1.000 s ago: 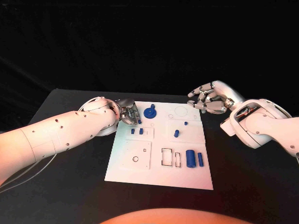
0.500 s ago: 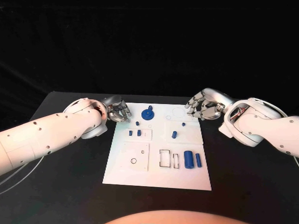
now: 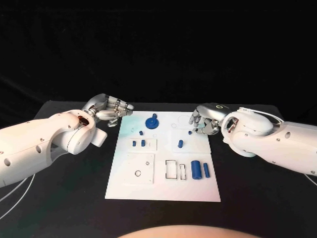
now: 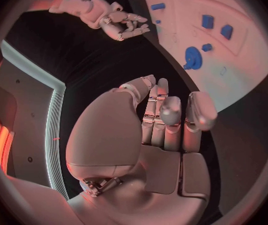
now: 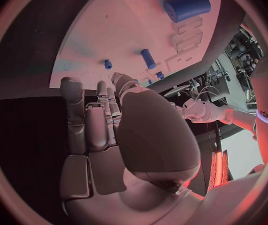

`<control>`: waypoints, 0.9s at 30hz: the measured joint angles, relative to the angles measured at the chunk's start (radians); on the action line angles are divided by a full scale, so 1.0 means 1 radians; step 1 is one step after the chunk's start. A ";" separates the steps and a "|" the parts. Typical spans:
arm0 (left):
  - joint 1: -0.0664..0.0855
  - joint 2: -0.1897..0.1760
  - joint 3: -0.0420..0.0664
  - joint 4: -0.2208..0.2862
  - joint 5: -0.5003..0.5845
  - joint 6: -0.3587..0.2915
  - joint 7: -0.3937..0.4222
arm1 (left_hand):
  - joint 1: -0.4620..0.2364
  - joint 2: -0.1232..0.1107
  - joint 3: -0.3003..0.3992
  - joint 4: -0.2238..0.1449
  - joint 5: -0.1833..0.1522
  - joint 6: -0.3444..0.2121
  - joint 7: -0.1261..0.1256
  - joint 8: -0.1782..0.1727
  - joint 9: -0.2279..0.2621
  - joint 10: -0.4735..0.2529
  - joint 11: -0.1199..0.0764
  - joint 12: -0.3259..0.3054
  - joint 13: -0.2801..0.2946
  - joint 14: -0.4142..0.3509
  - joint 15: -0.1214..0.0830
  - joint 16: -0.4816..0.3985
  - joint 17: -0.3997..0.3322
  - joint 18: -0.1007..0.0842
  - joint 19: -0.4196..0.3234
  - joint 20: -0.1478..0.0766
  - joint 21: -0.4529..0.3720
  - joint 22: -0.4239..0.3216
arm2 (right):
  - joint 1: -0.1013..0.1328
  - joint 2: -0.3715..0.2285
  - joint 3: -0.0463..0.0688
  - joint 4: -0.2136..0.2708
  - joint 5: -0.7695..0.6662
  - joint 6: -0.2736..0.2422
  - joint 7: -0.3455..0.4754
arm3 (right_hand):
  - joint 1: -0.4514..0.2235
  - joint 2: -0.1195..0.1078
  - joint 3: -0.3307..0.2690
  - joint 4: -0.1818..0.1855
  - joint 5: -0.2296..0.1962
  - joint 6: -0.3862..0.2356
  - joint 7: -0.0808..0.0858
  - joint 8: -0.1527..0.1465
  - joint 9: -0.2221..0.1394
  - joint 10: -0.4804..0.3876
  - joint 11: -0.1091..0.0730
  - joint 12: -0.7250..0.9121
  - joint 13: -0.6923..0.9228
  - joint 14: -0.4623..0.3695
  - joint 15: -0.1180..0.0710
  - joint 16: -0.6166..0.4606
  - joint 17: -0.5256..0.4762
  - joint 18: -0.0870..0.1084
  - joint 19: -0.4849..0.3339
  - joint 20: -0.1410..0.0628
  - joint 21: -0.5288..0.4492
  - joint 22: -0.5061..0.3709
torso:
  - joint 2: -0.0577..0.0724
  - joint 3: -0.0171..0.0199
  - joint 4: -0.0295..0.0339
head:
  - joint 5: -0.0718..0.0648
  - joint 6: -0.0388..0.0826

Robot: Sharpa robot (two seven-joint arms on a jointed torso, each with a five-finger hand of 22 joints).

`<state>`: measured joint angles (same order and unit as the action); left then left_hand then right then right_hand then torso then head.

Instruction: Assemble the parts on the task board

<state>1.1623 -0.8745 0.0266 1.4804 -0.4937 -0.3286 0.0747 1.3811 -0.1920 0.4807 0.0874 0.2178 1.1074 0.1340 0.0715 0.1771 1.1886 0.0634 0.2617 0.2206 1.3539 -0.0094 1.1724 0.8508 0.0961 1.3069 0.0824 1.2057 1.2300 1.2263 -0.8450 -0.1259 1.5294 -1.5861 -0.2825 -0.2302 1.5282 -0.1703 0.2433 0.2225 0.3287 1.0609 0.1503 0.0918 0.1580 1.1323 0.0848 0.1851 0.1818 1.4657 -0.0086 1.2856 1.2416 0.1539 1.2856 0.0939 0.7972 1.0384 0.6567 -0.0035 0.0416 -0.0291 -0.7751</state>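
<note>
Both hands are empty: the left hand hangs off the far left corner of the white board, fingers loosely curled on nothing, and the right hand sits at the far right edge, fingers bent in, nothing held. The blue parts lie untouched, apparently a staging pose. Open black table on every side leaves free approach.

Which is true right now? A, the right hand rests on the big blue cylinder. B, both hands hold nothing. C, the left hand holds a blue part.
B: the left hand and right hand flank the board with nothing in them.
</note>
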 measured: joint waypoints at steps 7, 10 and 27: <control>0.001 -0.049 0.000 0.065 0.246 0.001 0.094 | 0.005 0.005 -0.006 -0.005 0.000 -0.003 0.003 0.000 -0.001 -0.008 0.001 0.000 0.002 -0.012 0.002 -0.022 -0.035 0.001 -0.012 0.002 -0.027 -0.024 | -0.007 0.019 0.000 -0.017 -0.062 0.025 -0.036 | -0.010 -0.010 0.011 0.003 -0.032 0.000 0.000 -0.005 -0.001 -0.006 0.000 -0.019 -0.023 -0.003 0.005 0.043 0.045 -0.015 0.017 0.006 0.053 0.045 | 0.000 -0.0012 0.0004 | -0.009 -0.002; 0.001 -0.059 0.000 0.078 0.309 0.001 0.117 | 0.005 0.005 -0.011 -0.006 0.000 -0.005 0.005 0.000 -0.003 -0.012 0.005 0.000 0.003 -0.015 0.006 -0.023 -0.040 0.001 -0.015 0.005 -0.033 -0.029 | -0.010 0.029 0.000 -0.024 -0.073 0.033 -0.043 | -0.014 -0.014 0.019 0.003 -0.032 0.001 0.001 -0.005 -0.001 -0.006 0.000 -0.020 -0.028 -0.003 0.005 0.050 0.052 -0.015 0.017 0.006 0.063 0.054 | 0.000 -0.0011 0.0000 | -0.009 -0.003; 0.005 -0.069 0.000 0.101 0.422 0.012 0.162 | 0.011 0.011 -0.017 -0.011 0.000 -0.009 0.009 0.000 -0.004 -0.021 0.007 0.000 0.005 -0.022 0.006 -0.026 -0.048 0.001 -0.019 0.008 -0.048 -0.039 | -0.031 0.069 0.000 -0.061 -0.088 0.049 -0.049 | -0.014 -0.014 0.045 -0.010 -0.017 0.016 0.000 -0.005 0.000 0.006 0.000 -0.028 -0.043 -0.003 0.005 0.073 0.067 -0.015 0.024 0.006 0.092 0.083 | 0.000 0.0006 -0.0007 | -0.006 -0.011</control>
<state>1.1668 -0.9432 0.0264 1.5811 -0.0721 -0.3168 0.2371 1.3923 -0.1810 0.4637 0.0768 0.2178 1.0984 0.1426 0.0714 0.1726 1.1678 0.0700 0.2616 0.2261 1.3316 -0.0036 1.1460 0.8031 0.0975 1.2879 0.0907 1.1579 1.1911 1.1949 -0.7760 -0.1262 1.4682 -1.6736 -0.2337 -0.2791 1.5137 -0.1848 0.2886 0.2127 0.3120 1.0764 0.1498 0.0864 0.1581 1.1379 0.0852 0.1570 0.1391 1.4629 -0.0036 1.3589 1.3082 0.1388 1.3096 0.0999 0.8894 1.1211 0.6570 -0.0029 0.0409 -0.0352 -0.7859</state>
